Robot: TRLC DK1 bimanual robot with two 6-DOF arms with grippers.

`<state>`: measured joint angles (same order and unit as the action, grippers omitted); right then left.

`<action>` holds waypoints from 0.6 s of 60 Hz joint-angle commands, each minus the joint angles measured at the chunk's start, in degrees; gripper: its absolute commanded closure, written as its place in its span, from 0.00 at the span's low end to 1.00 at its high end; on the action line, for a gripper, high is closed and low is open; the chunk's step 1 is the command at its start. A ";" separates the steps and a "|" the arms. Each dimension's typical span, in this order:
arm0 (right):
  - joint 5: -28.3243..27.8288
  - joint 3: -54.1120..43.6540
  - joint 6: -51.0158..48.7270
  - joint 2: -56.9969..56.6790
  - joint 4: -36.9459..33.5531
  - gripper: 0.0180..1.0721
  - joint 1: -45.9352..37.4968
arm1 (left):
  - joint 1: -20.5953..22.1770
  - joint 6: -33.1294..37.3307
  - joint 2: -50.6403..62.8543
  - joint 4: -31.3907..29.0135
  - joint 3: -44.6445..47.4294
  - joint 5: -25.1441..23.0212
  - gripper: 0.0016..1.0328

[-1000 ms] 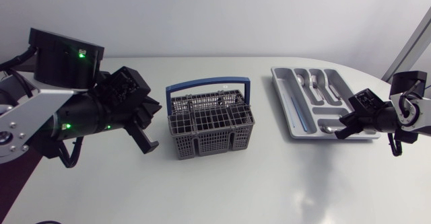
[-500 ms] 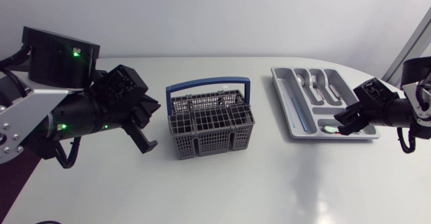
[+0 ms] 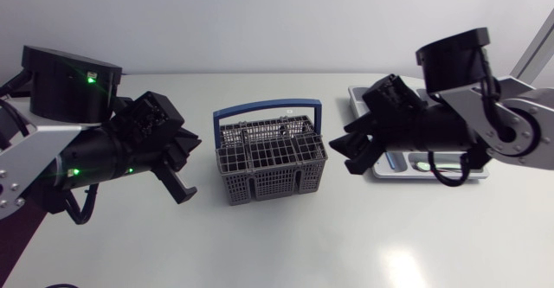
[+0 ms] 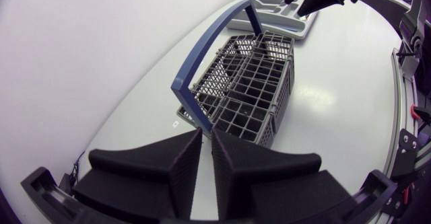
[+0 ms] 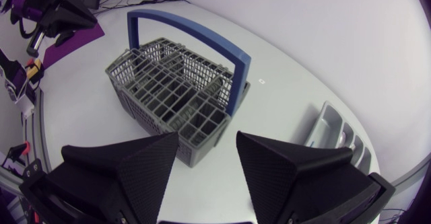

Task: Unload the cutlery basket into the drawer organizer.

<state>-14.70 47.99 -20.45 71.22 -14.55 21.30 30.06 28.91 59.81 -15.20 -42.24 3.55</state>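
Right pincer (image 3: 353, 154) swung from organizer (image 3: 433, 163) toward basket (image 3: 273, 182), seemingly empty.

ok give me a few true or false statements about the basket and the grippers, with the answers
1. The right gripper is open and empty. True.
2. The handle of the basket is red. False: it is blue.
3. The basket lies on its side. False: it stands upright on the table.
4. The basket stands between the two grippers. True.
5. The left gripper holds a fork. False: nothing is between its fingers.
6. The drawer organizer is on the right arm's side of the basket. True.
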 commanded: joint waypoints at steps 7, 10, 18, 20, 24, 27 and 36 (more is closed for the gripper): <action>1.08 4.92 6.38 11.04 4.09 0.40 1.90 | -0.36 -0.87 -1.54 -0.44 1.98 0.40 0.82; 2.13 5.63 6.74 13.77 5.14 0.40 2.17 | -0.36 -0.87 -1.54 -0.44 2.07 0.40 0.82; 3.54 6.07 6.82 20.01 7.25 0.40 2.43 | -0.71 -0.87 -1.54 0.08 2.86 0.40 0.82; 3.62 5.89 6.82 20.62 7.25 0.40 2.61 | -0.80 -0.87 -1.54 0.26 3.04 0.40 0.82; 3.62 5.36 6.82 19.83 7.51 0.40 2.61 | -1.06 -0.87 -1.45 0.79 3.48 0.32 0.82; 3.62 5.01 6.74 18.08 7.51 0.40 2.61 | -1.68 -0.78 -1.19 1.14 3.48 0.32 0.82; 2.92 4.84 7.00 12.19 5.84 0.40 2.34 | -3.35 -0.17 0.57 2.72 3.48 -0.04 0.82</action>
<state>-11.73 53.49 -14.74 87.57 -7.66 23.31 27.75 28.93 59.11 -13.76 -40.10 3.49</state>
